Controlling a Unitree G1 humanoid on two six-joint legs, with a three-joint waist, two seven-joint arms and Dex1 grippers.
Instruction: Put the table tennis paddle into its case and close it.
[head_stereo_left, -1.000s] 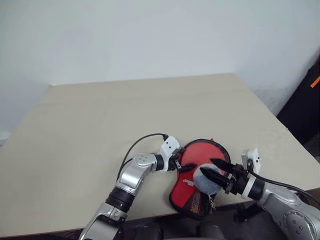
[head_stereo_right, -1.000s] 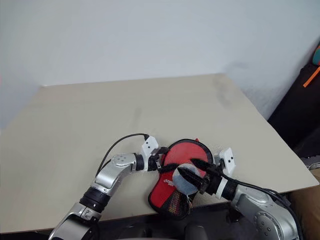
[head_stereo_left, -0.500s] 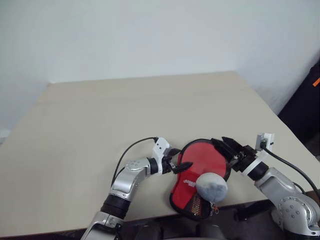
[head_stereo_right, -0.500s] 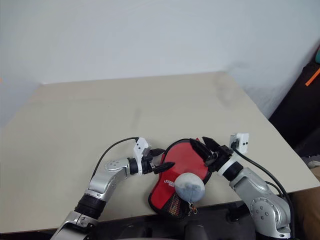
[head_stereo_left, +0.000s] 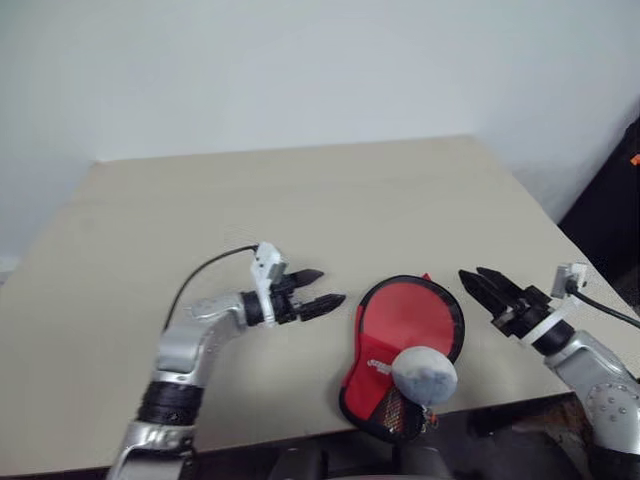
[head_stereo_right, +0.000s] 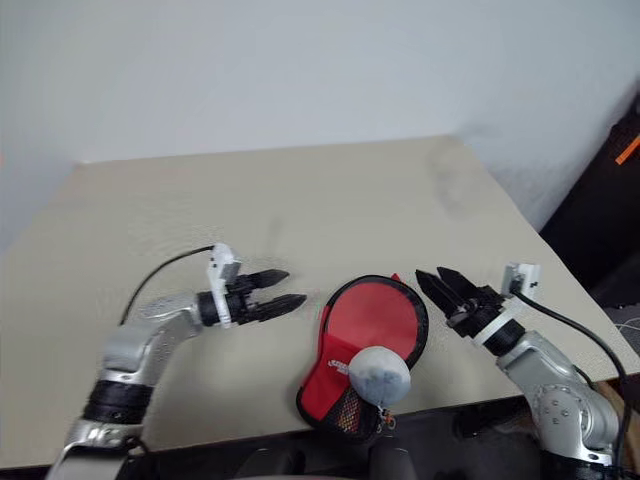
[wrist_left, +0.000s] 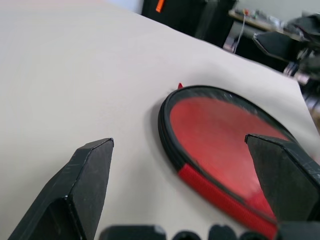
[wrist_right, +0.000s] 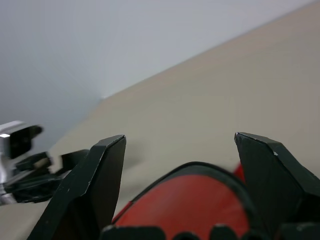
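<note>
Both grippers stand empty in the head views: the left gripper (head_stereo_left: 322, 288) has its two black fingers parted, pointing across the table (head_stereo_left: 200, 200) toward the case (head_stereo_left: 400, 345), near it but not touching; the right gripper (head_stereo_left: 480, 283) is likewise spread, with nothing between its fingers, just beside the case's round end on the other side. That case lies flat near the table's front edge, its handle end hanging slightly over it, and the red face of the table tennis paddle (head_stereo_left: 410, 312) shows through the clear half inside the black piping. A grey-white fuzzy ball (head_stereo_left: 424, 371) rests on the case's lower part. From the left wrist, the wide-apart fingers (wrist_left: 75, 190) frame the case's rounded end lying on the beige tabletop. From the right wrist, the fingers (wrist_right: 95, 185) also stand well apart over the case's red top, and the left gripper shows beyond at the side.
</note>
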